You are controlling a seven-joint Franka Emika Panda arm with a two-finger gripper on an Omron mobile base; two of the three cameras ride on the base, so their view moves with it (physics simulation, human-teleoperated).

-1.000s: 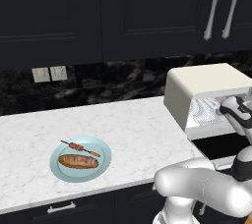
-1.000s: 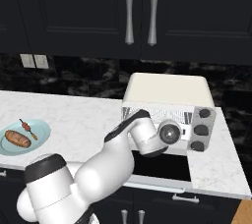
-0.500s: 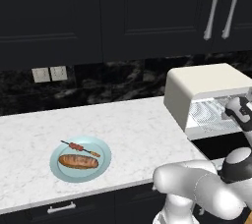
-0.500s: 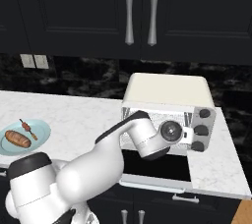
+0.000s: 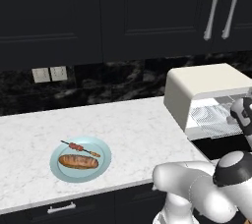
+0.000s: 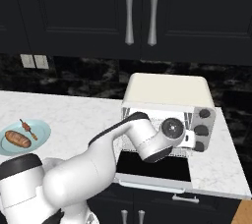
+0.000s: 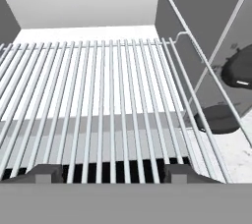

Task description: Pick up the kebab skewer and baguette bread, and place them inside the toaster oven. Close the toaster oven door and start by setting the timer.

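End effector [image 7: 112,173] sits wide open and empty at the oven [image 6: 167,101] rack, near the bench's right end. Skewer [image 5: 80,148] and baguette [image 5: 77,161] lie side by side on the plate [image 5: 103,165], well off left by the front edge.

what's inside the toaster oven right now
Inside the toaster oven a bare wire rack shows, with nothing on it. The arm covers part of the opening in the right base view. The kebab skewer and baguette bread lie on the plate.
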